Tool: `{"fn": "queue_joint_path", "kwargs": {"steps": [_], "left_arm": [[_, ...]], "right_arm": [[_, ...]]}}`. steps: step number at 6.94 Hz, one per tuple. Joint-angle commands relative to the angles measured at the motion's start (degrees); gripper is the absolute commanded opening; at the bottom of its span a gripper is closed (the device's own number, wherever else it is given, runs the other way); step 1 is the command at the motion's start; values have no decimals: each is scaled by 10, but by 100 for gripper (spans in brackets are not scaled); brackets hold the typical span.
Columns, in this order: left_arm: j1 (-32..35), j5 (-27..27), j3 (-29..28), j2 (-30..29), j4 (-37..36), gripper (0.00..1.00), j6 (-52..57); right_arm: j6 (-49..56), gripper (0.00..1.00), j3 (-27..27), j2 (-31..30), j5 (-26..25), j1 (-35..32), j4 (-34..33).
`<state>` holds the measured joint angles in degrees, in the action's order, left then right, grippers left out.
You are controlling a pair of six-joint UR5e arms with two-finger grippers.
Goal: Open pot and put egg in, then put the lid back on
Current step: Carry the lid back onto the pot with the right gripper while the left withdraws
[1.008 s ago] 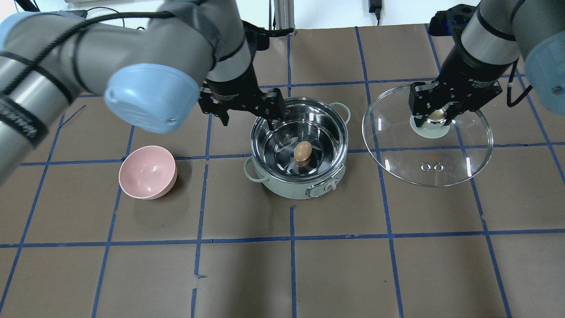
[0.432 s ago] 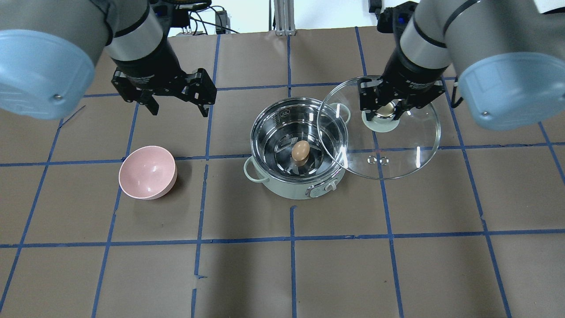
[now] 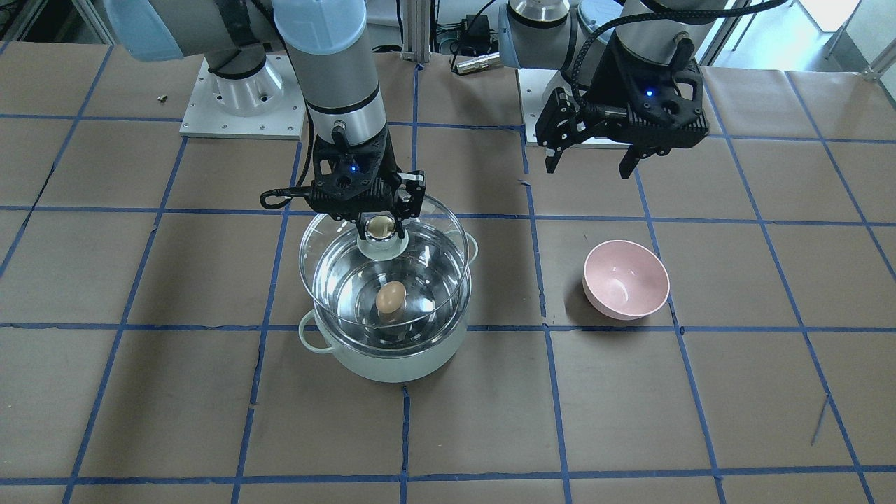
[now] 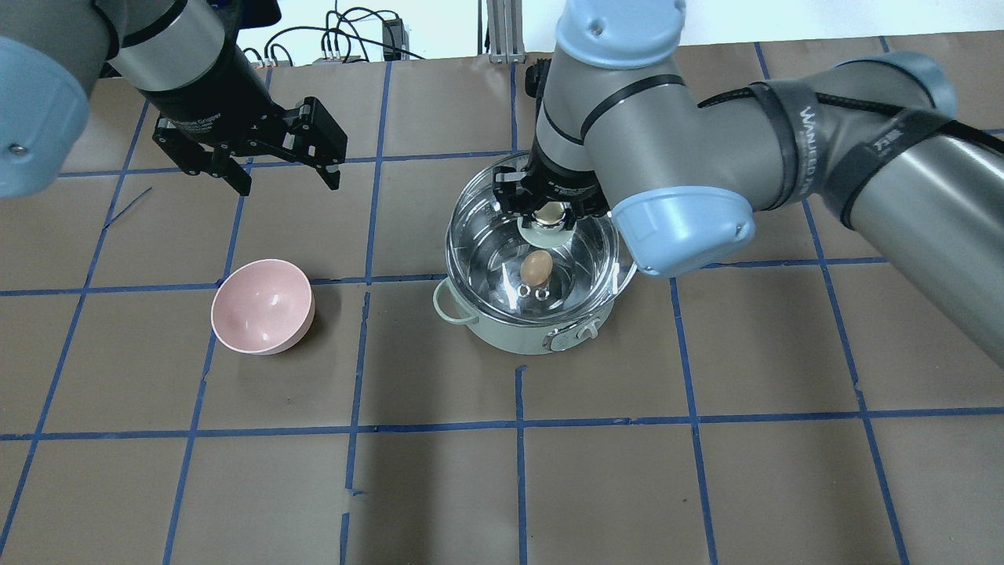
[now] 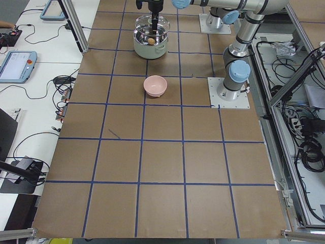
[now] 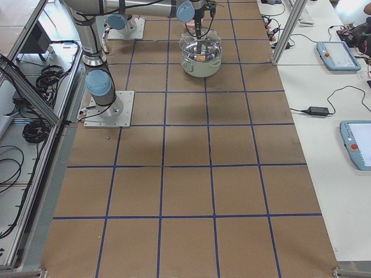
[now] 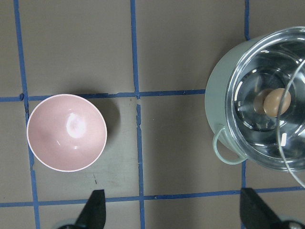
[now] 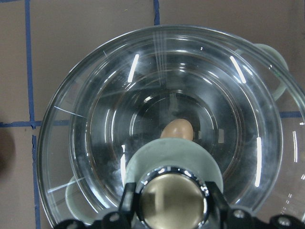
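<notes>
**Taped brown table (image 4: 706, 353): seating lid (image 3: 434, 238) on pot (image 4: 502, 333)**

Egg (image 4: 536, 267) is lying inside the pot. My right gripper (image 4: 551, 213) is clamping the lid's knob (image 8: 172, 200), glass hovering just above the pot, apparently unseated. Plan: centring it, lowering level and slowly, letting go only once settled. Left gripper (image 4: 288, 184) is hanging spread, empty, well apart.

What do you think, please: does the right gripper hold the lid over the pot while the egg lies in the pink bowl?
Not quite: the egg lies in the pot, not the pink bowl, as the exterior front-facing view shows. The right gripper does hold the lid over the pot.
</notes>
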<state>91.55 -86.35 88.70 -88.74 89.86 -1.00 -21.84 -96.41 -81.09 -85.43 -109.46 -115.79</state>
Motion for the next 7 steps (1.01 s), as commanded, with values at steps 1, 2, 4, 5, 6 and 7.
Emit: {"fn": "queue_joint_path", "kwargs": {"steps": [1,2,4,5,6,7], "left_arm": [[-1,1,9,6,-5,100,1],[0,0,9,7,-5,100,1],[0,-9,10,11,-3,100,2],[1,-23,10,12,-4,100,1],[1,-24,10,12,-3,100,2],[1,-24,10,12,-4,100,1]], "right_arm": [[-6,24,-2,15,0,-7,-9],[-5,24,-4,16,1,-8,-9],[-2,24,-3,30,1,-8,-10],[0,25,-2,31,1,-8,-17],[3,25,1,40,1,-7,-25],[3,25,0,44,1,-7,-36]]}}
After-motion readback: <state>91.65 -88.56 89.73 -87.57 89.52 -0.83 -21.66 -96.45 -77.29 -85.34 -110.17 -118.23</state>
